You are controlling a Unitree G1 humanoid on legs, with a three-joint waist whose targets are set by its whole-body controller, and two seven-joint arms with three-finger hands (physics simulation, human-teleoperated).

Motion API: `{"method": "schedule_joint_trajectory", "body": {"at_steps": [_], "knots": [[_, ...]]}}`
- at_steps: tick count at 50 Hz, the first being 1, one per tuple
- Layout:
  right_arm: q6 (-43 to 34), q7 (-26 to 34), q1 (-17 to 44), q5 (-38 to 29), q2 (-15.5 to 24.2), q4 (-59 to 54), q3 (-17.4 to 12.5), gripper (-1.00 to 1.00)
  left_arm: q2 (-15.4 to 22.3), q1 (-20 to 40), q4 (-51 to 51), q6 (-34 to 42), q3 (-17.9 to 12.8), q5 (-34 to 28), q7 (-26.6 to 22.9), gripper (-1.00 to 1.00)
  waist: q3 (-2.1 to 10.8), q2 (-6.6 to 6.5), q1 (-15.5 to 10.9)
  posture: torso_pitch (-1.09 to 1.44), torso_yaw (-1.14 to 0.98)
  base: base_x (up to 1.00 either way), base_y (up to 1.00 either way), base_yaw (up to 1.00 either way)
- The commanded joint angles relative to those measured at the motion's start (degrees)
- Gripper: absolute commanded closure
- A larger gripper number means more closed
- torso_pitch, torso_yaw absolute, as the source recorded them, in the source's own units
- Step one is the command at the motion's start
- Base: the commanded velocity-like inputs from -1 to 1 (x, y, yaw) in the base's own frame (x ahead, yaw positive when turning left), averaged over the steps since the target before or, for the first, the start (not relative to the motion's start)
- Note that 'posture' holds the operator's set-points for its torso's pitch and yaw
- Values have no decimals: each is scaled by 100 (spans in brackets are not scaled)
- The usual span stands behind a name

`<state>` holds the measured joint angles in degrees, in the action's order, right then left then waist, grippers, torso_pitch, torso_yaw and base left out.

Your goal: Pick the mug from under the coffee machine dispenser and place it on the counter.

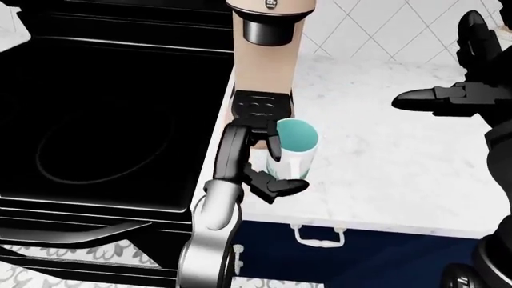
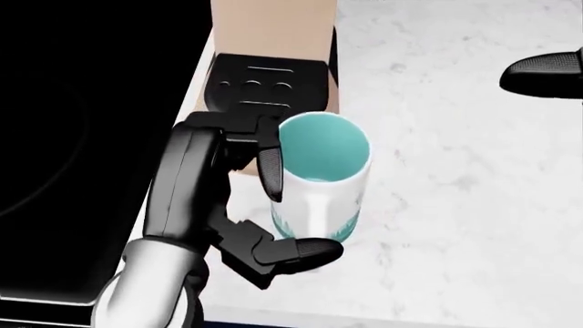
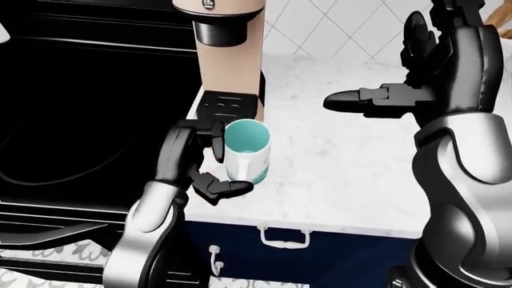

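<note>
- I saw a glossy black glass stovetop [image 1: 104,120] filling the left of my left-eye view.
- White diamond-tiled wall [image 1: 376,27] stood top right.
- Navy cabinet drawer with white handle [image 1: 320,237] sat below.

Head view: steep downward look, closest of the three, filled by the mug [image 2: 320,179], left hand [image 2: 232,198] and coffee machine [image 2: 270,48] base. Left-eye and right-eye views: higher, wider, angled down over the white counter [image 1: 400,162] and black stove [image 1: 104,120], offset sideways from each other. All three share mug, machine and counter edge; right hand [image 3: 432,90] fullest in the right-eye view.
</note>
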<state>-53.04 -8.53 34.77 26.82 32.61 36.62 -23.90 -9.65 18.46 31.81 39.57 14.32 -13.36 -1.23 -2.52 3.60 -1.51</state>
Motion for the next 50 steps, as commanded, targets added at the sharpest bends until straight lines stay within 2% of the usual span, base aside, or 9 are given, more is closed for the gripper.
{"method": "schedule_joint_trajectory", "body": {"at_steps": [1, 7, 18, 31, 34, 35, 36, 37, 50], "knots": [[162, -23, 131, -27, 94, 94, -91, -100, -32, 101, 251, -330, 19, 58, 44, 100, 137, 29, -2, 0, 0, 0, 0, 0], [164, -22, 102, -17, 96, 116, -103, -100, -4, -40, 275, -409, 51, 93, 93, 100, 140, 23, -4, 0, 0, 0, 0, 0], [190, -8, 87, -41, 87, 107, -90, -100, 77, -666, 423, -642, 370, 165, 231, 100, 146, 11, -4, 0, 0, 0, 0, 0], [141, -19, 105, -3, 104, 144, -115, -100, 225, -830, 145, -912, 351, 112, 176, 100, 156, 4, -13, 0, 0, 0, 0, 0], [126, -30, 125, 15, 118, 145, -116, -100, 221, -840, 127, -891, 364, 87, 130, 62, 156, 4, -13, 0, 0, 0, 0, 0], [125, -33, 127, 19, 121, 144, -117, -100, 214, -849, 130, -883, 365, 90, 118, 17, 157, 4, -13, 0, 0, 0, 0, 0], [122, -35, 128, 22, 124, 145, -117, -100, 214, -849, 134, -879, 366, 83, 114, -14, 155, 4, -13, 0, 0, 0, 0, 0], [114, -40, 137, 30, 128, 148, -118, -100, 205, -836, 151, -856, 361, 78, 108, -98, 150, 4, -13, 0, 0, 0, 0, 0], [107, -64, 136, 52, 143, 164, -110, -100, 178, -778, 222, -797, 313, 74, 97, -100, 117, 11, -3, 0, 0, 0, 0, 0]]}}
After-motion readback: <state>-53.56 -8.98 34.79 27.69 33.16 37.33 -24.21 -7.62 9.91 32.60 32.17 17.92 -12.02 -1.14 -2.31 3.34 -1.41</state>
